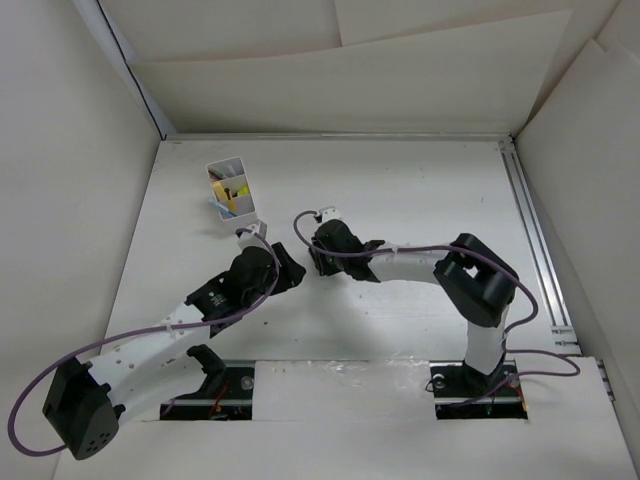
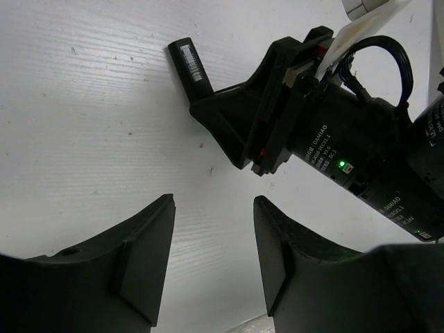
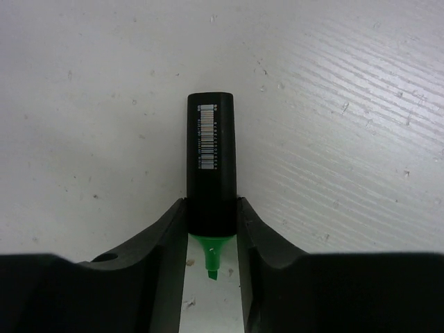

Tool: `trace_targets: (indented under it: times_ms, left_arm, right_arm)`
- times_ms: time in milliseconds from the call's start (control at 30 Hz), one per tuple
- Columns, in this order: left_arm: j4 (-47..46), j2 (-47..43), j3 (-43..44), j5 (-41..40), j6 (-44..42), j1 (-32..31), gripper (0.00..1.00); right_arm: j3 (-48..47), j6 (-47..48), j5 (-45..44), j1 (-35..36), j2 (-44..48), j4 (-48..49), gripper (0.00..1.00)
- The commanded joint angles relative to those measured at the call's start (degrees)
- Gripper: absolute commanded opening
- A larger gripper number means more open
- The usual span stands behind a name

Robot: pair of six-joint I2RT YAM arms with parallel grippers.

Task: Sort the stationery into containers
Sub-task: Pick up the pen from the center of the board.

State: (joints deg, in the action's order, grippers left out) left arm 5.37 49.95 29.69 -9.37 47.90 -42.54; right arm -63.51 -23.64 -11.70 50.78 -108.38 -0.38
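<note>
Green highlighter (image 3: 210, 159) is pinched across its black barrel by the right tool (image 3: 211, 208), w/ fingers pressed tight on both sides. Long axis is lined up w/ the tool. The black rounded end is pointed straight out past the fingertips, and the green tapered end is pointed back toward the wrist, tucked between the fingers. Barrel looks like smooth matte black plastic, roundish, w/ a white barcode sticker (image 3: 207, 135) run lengthwise.

It's held low over the white, streaky-textured counter (image 1: 400, 190), approx mid-counter. Whether it's touching can't be told. In the left wrist view only the black end is seen poking out, the rest is blocked by the right tool's body. In the top view the highlighter is hidden under the tools.

Left tool (image 2: 214, 205) is spread apart w/ nothing in it, just beside the right one. White box (image 1: 225, 168) is set further back on the left, w/ yellow and blue stationery (image 1: 231, 192) seen inside. Which compartment can't be made out.
</note>
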Motion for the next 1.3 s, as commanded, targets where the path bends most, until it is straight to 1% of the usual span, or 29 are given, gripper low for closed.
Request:
trace_targets:
  times_ms: [0,67,267,433,533,633,867,967,1167,1267]
  left_arm:
    - [-2.2,-0.6,-0.6,2.2,0.9,-0.1,0.45]
    - [-3.6,-0.6,-0.6,3.0,1.7,-0.1,0.45]
    - [-3.6,0.0,-1.1,5.6,5.8,-0.1,0.45]
    - [-5.4,-1.1,-1.7,6.4,8.6,-0.1,0.45]
    - [-8.7,-1.7,-2.4,6.4,10.7,-0.1,0.45]
    - [-11.6,-1.7,-3.0,6.9,12.0,-0.1,0.46]
    - [-12.7,0.7,-1.8,6.9,12.0,-0.1,0.46]
    - [-12.7,1.2,-2.4,5.5,12.6,-0.1,0.46]
    - [-13.2,1.8,-2.4,2.7,12.6,-0.1,0.44]
    - [-14.3,1.8,-2.4,1.6,13.2,-0.1,0.41]
  right_arm:
    - [0.6,0.0,-1.0,0.9,0.8,1.6,0.22]
    - [1.7,0.5,-1.0,0.9,4.2,2.2,0.20]
    - [6.2,3.6,6.2,0.9,14.9,2.8,0.20]
    - [8.7,4.1,12.0,1.4,20.6,2.8,0.20]
    - [9.9,4.1,14.2,1.4,22.3,2.8,0.20]
    - [10.4,4.1,14.3,1.9,22.9,2.8,0.20]
    - [10.9,4.7,15.9,3.1,24.2,2.8,0.20]
    - [11.6,4.7,15.9,3.6,25.6,2.8,0.20]
    - [12.1,4.7,17.2,3.6,27.4,3.3,0.20]
    - [12.1,4.7,18.4,4.1,28.0,3.3,0.20]
